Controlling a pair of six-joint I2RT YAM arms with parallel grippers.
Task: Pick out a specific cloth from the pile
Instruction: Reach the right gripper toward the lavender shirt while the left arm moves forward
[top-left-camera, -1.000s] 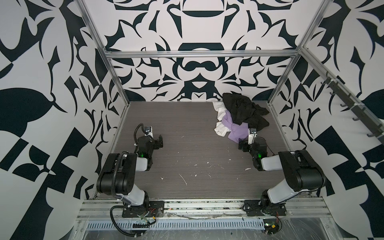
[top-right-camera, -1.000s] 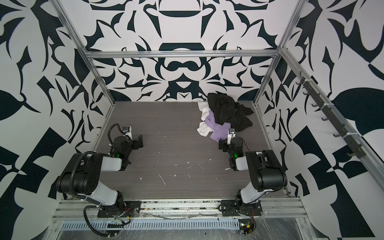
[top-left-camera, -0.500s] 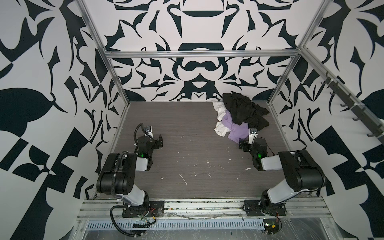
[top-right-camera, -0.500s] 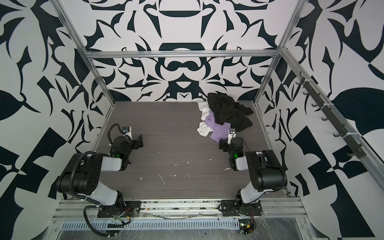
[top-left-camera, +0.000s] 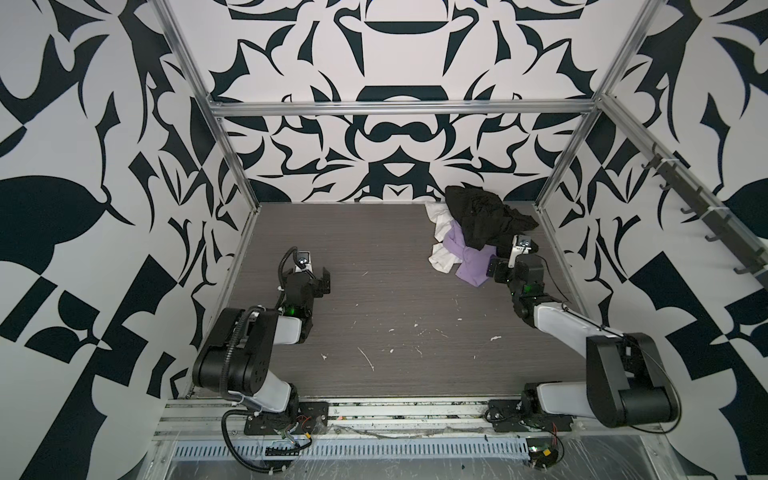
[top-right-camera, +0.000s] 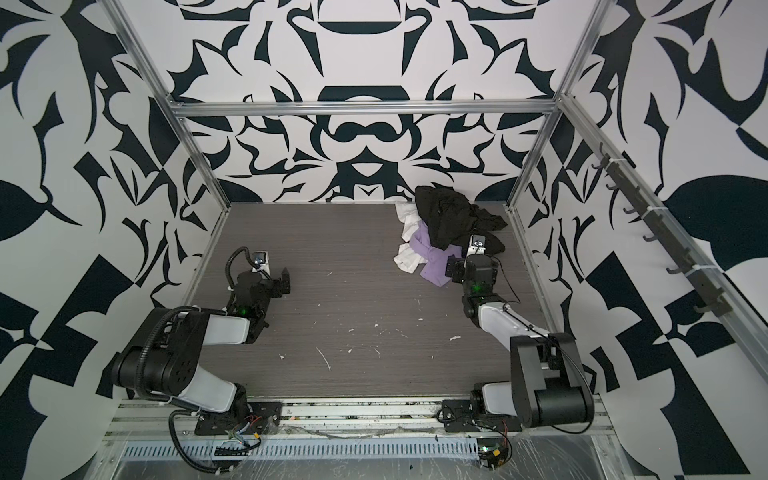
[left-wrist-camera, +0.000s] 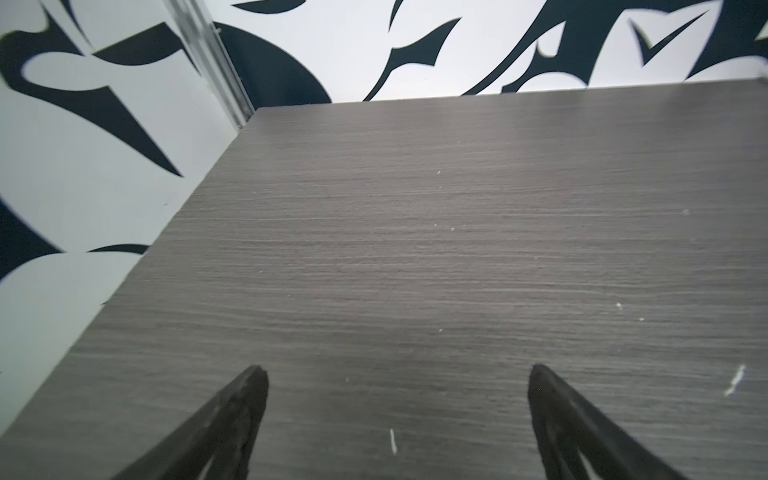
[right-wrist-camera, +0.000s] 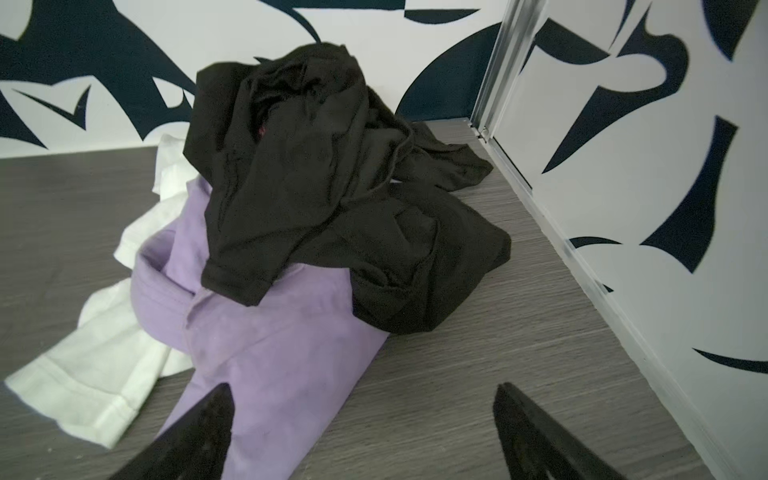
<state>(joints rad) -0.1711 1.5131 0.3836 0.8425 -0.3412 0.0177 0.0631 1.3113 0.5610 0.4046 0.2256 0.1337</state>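
The pile (top-left-camera: 478, 232) lies in the table's far right corner. A black garment (top-left-camera: 482, 216) (right-wrist-camera: 311, 166) sits on top of it, and a white garment (top-left-camera: 442, 257) (right-wrist-camera: 95, 374) spreads out on its left. The cloth (top-left-camera: 471, 266) (top-right-camera: 436, 266) (right-wrist-camera: 274, 345), plain lilac, sticks out from under the black one toward the front. My right gripper (top-left-camera: 492, 270) (right-wrist-camera: 362, 388) is open at the cloth's near end, one finger over the lilac fabric and one over bare table. My left gripper (top-left-camera: 324, 280) (left-wrist-camera: 397, 370) is open over bare table on the left.
Patterned walls and aluminium frame posts (top-left-camera: 552, 183) close in the grey wood-grain table (top-left-camera: 374, 257) on three sides. The pile lies close to the right wall rail (right-wrist-camera: 582, 249). Small white flecks (top-left-camera: 365, 357) dot the table's front middle.
My right arm has lifted its open gripper higher above the table. The left arm and the garments have not moved.
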